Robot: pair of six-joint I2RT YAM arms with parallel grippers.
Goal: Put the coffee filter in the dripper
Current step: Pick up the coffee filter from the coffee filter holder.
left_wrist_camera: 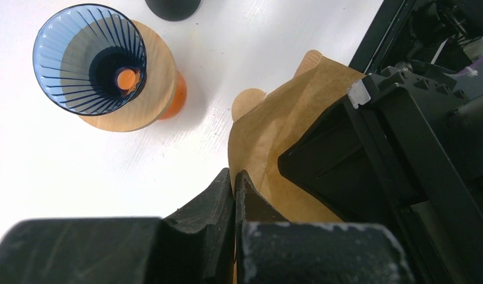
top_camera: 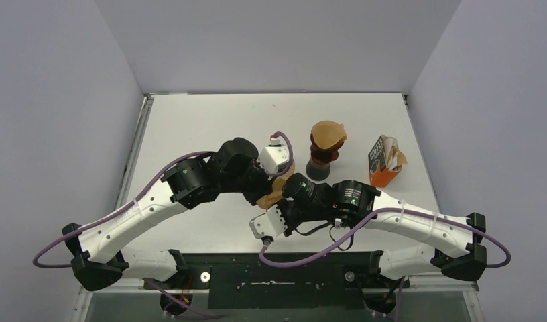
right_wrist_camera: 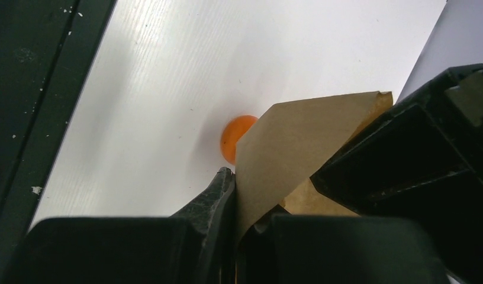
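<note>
Left gripper (left_wrist_camera: 234,183): jaws pressed together on the near edge of the brown paper coffee filter (left_wrist_camera: 274,130). Right gripper (right_wrist_camera: 236,183): jaws likewise clamped, the same filter pinched between its fingertips, sheet rising up and to the right from the grip. The two wrists meet head to head over the middle of the table (top_camera: 190,134), slightly toward its near edge, with the filter caught between them. Whether the paper's lower edge touches the tabletop cannot be told. The filter is not in the dripper (left_wrist_camera: 91,62). The dripper stands upright just right of the table's centre, beyond the grippers and apart from the filter. It is a clear blue ribbed cone seated in a wooden collar over an orange base, cone empty. A dark round object (left_wrist_camera: 171,7) sits close beside it, only partly in view. An orange filter carton (top_camera: 383,159) stands further toward the right edge, paper showing at its open top.
</note>
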